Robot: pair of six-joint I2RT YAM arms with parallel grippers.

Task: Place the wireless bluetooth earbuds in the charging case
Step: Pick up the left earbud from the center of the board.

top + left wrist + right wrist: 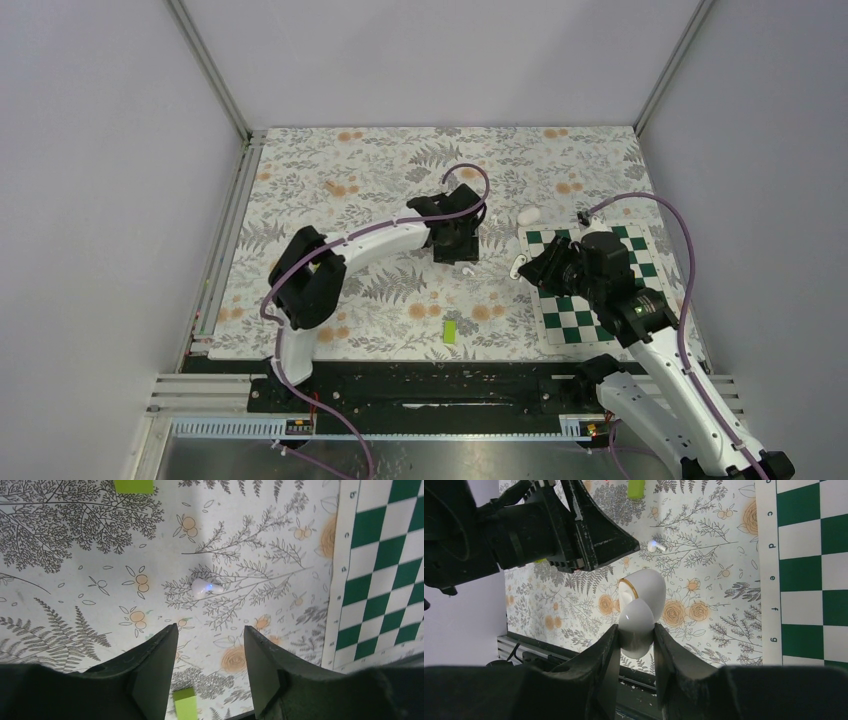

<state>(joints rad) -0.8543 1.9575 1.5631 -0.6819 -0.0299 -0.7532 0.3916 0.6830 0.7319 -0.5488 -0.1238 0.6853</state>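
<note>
Left wrist view: one earbud lies on the floral bench, just ahead of the left pincer, whose jaws stand apart and empty.
The right pincer grips the charging case, lid hinged open, near the chessboard mat.

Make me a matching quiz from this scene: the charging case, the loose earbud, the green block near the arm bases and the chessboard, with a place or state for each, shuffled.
Things:
1. charging case
2. earbud
3. green block
4. chessboard

Places or states:
A. green and white squares, under the right arm
B. lies loose on the floral mat, just ahead of the open left gripper
C. lid open, clamped in the right gripper
D. lies near the front edge of the floral mat

Pairs: 1-C, 2-B, 3-D, 4-A
</note>
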